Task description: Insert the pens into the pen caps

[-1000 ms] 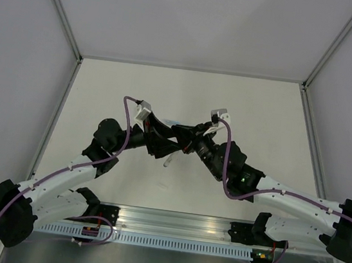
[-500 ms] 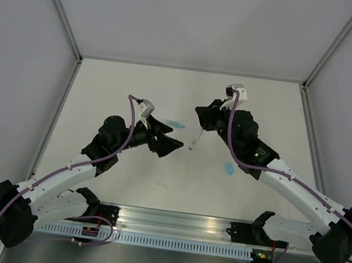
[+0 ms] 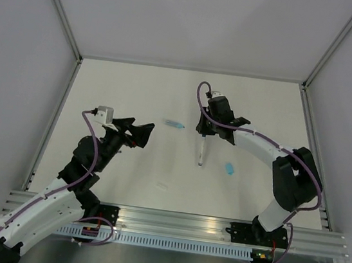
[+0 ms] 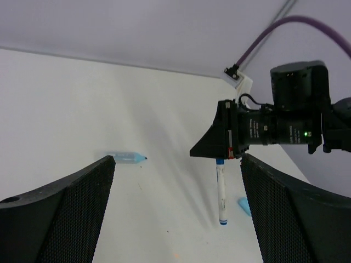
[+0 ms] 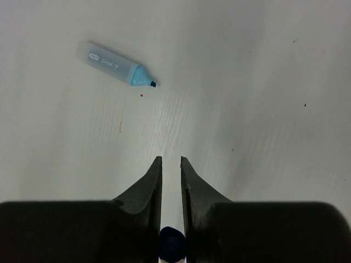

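My right gripper (image 3: 203,134) is shut on the top end of a white pen (image 3: 201,152) with blue ends. The pen hangs tip-down just above the table. In the right wrist view its dark blue end (image 5: 173,245) sits between the fingers (image 5: 153,186). In the left wrist view the pen (image 4: 221,192) hangs under the right gripper (image 4: 222,158). My left gripper (image 3: 142,133) stands wide open and empty at the left, well apart from the pen. A pale blue pen cap (image 3: 229,168) lies right of the pen, also in the left wrist view (image 4: 244,205).
A short pale blue marker (image 3: 177,124) with a bare dark nib lies on the table between the grippers; the wrist views show the marker (image 5: 115,68) (image 4: 123,159) too. A small faint clear piece (image 3: 162,185) lies nearer the front. Grey walls enclose the white table (image 3: 116,91).
The two grippers were together at the table's middle. My left gripper has opened and drawn back left; the right gripper has lowered the white pen towards the table.
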Controlling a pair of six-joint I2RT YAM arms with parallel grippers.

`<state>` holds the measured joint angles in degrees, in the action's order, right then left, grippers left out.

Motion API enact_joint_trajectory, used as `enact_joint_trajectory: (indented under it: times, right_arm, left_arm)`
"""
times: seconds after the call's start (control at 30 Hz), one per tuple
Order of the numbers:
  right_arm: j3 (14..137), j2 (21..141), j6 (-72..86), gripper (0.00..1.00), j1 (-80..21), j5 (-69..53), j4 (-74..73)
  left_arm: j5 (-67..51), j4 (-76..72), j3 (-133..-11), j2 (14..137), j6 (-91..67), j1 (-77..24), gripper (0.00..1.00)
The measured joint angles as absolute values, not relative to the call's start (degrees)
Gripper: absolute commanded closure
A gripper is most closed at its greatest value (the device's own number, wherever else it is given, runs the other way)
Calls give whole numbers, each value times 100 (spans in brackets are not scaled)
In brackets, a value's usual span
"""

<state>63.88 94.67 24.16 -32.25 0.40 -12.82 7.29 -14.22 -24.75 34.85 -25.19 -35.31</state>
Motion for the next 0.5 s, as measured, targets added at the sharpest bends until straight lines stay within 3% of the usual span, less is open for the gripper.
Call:
enact_joint_trajectory:
  times: [0.27,0.5]
  right_arm:
    - [6807,10355,2418,100,-3022,169,-1452]
    - [7310,11076,2421,85,-2932,635,-1660]
  left_arm:
    - [1658,-1144,-2388,3052,-2615,-3531,0]
    - [1990,-906,-2342,3028,-2711,-3531,0]
